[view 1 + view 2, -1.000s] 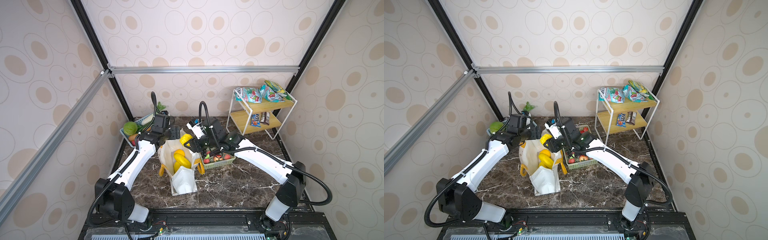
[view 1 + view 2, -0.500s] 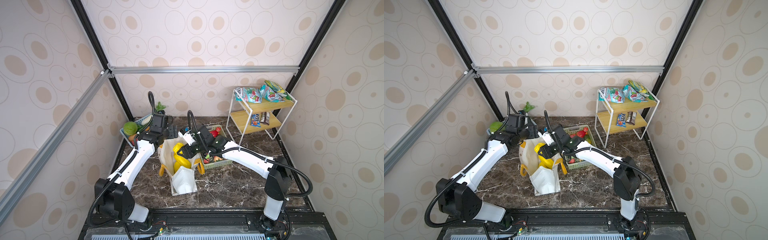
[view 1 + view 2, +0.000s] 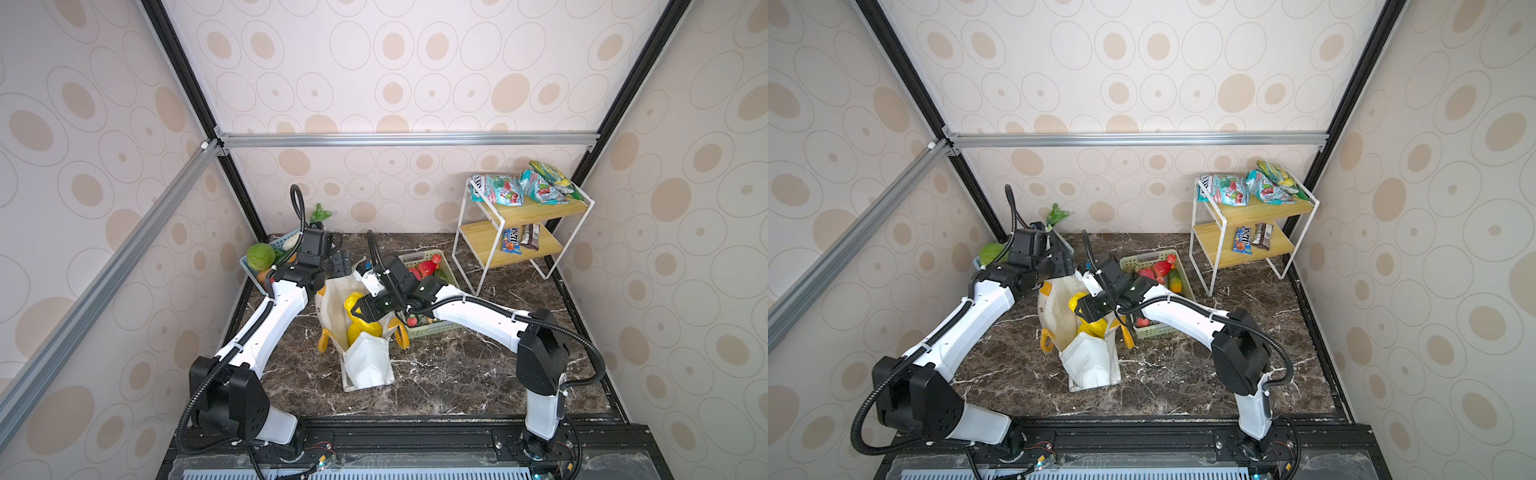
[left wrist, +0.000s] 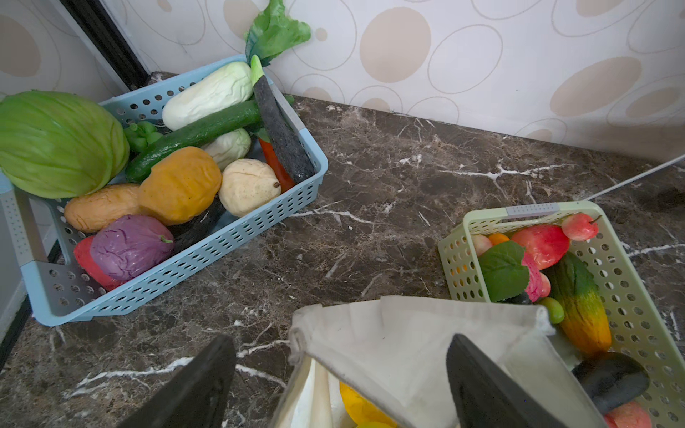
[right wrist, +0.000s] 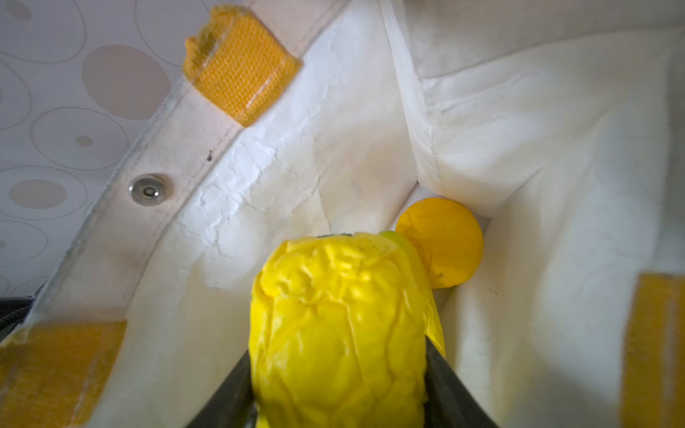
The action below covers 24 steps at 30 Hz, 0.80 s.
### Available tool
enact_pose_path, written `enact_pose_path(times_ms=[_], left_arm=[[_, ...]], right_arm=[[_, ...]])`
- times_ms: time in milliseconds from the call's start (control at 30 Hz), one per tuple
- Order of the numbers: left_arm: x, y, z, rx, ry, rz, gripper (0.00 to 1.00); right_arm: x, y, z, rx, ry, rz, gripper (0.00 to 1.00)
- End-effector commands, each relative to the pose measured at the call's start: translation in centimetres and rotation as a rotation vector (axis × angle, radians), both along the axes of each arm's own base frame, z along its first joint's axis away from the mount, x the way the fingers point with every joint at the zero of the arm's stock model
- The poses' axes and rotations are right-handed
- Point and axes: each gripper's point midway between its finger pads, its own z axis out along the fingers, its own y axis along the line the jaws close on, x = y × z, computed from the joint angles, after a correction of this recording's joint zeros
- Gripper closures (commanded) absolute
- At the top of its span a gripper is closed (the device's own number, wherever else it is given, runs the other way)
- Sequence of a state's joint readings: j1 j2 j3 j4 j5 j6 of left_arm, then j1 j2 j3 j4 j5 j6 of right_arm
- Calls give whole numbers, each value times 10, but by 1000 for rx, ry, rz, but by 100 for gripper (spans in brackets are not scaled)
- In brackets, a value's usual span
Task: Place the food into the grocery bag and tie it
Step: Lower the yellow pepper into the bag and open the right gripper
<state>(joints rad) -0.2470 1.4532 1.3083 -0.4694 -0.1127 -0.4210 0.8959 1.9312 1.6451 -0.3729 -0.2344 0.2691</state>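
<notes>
The cream-white grocery bag [image 3: 365, 365] [image 3: 1088, 365] stands open in the middle of the table, its yellow handles hanging at the sides. My right gripper [image 3: 361, 309] [image 5: 339, 392] is inside the bag's mouth, shut on a wrinkled yellow fruit [image 5: 341, 326] [image 3: 1077, 301]. Below it on the bag's floor lies an orange [image 5: 444, 241], and more yellow fruit [image 3: 365, 330] shows in the top views. My left gripper [image 3: 343, 266] [image 4: 344, 381] is open at the bag's far rim [image 4: 389, 341], and the fabric corner lies unclamped between its fingers.
A blue basket [image 4: 222, 252] of vegetables, with a green cabbage [image 4: 55, 144] and a purple onion [image 4: 129, 246], sits at the back left. A green basket [image 4: 630, 278] of fruit stands right beside the bag. A white wire shelf [image 3: 528, 245] with snack packets is at the back right.
My right arm has swung left and lowered the yellow fruit from above the bag's rim into its mouth. The left gripper has barely moved.
</notes>
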Motion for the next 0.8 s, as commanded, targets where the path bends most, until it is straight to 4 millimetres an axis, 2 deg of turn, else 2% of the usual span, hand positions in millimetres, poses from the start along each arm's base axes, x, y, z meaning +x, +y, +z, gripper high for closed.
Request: enact_pose_path(times_ms=[0,133,367,767], left_arm=[[-1,9,3,-12,-17,41,11],[-5,16,0,-28,-18,60,11],[-8,25,7,-41,-34,79,10],[-13,26,5,-60,-34,73,10]], right_arm=[[4,9,1,10,-1,-19,45],[6,12,-9,-4,10,-21,45],[5,15,-31,-39,36,-22,46],[6,16,-69,-104,82,-29,46]])
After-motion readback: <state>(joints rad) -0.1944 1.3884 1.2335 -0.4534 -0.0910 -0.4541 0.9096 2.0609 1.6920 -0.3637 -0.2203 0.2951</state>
